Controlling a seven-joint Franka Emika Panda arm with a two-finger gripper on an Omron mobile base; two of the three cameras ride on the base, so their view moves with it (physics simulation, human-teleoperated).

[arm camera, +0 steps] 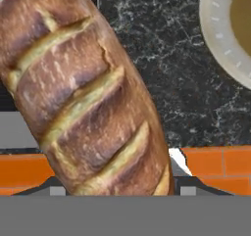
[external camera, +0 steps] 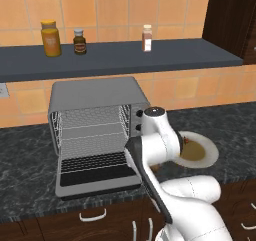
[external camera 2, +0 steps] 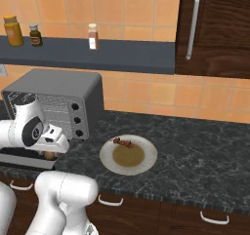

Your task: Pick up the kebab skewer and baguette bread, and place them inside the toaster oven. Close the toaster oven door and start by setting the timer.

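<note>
While the baguette bread (arm camera: 83,93) sits this close in front of my hand camera, I take it that my fingers are closed around it: the loaf runs from between them up across the hand view, and their wide spread fits a grip on something this thick. The fingertips themselves are hidden behind the crust, so I cannot see where they press. In the right base view a small brown end of the loaf peeks out under my hand (external camera 2: 49,155), just in front of the toaster oven (external camera 2: 58,100).

I judge the loaf light and stiff enough to carry level, with a rough, scored crust that should not slide (though a hard squeeze could crack it). A hold across its middle, square to its length, would keep it from tipping as it goes in.

The toaster oven door (external camera: 97,177) lies dropped open and flat toward the front edge of the surface (external camera 2: 195,156), with the wire rack (external camera: 92,130) bare behind it.

The kebab skewer (external camera 2: 123,143) lies on the plate (external camera 2: 146,163), near its far rim, to the right of the oven. It looks thin, light and rigid; I would pinch it across the chunks near the middle, since the bare stick looks too slim to hold surely.
</note>
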